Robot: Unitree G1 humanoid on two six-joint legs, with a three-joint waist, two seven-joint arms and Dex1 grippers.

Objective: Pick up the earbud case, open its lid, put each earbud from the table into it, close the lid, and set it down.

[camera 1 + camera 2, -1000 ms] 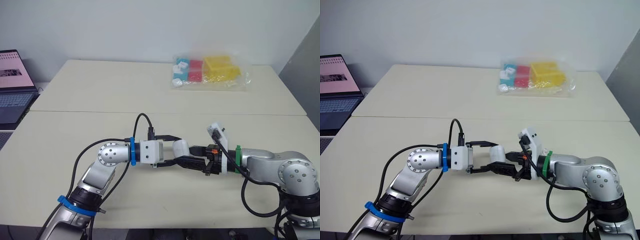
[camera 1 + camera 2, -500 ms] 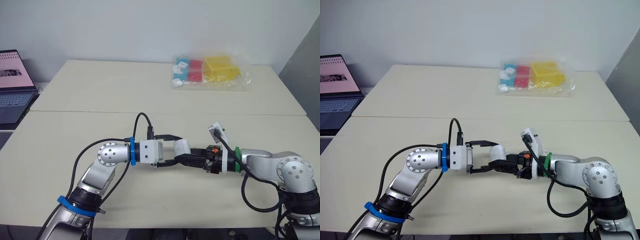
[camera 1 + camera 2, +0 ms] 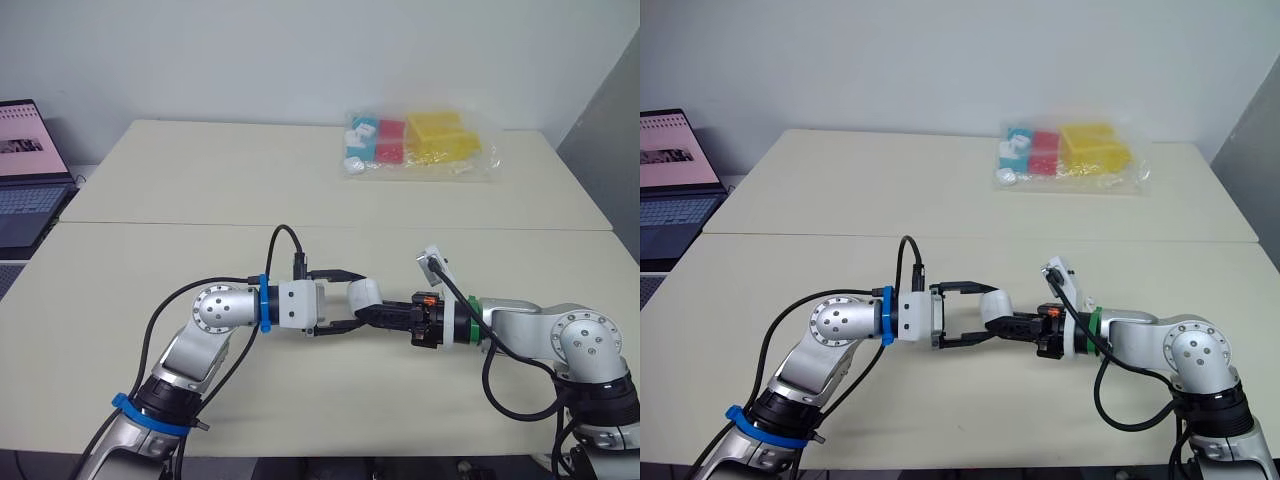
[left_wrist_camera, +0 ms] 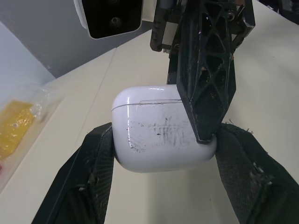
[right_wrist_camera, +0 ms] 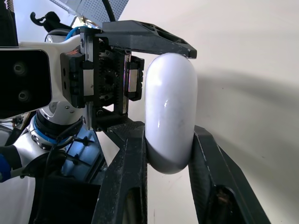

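Earbud case [image 3: 364, 294], lid shut, clamped between left gripper [image 3: 352, 299] fingers; likewise pinched by right gripper [image 3: 374, 313], above mid-table.

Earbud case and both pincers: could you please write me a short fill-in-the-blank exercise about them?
1. The left pincer and the right pincer both grip the ____ earbud case.
2. The lid of the case is ____.
3. The laptop stands on the robot's ____ side.
Missing words: white; closed; left.
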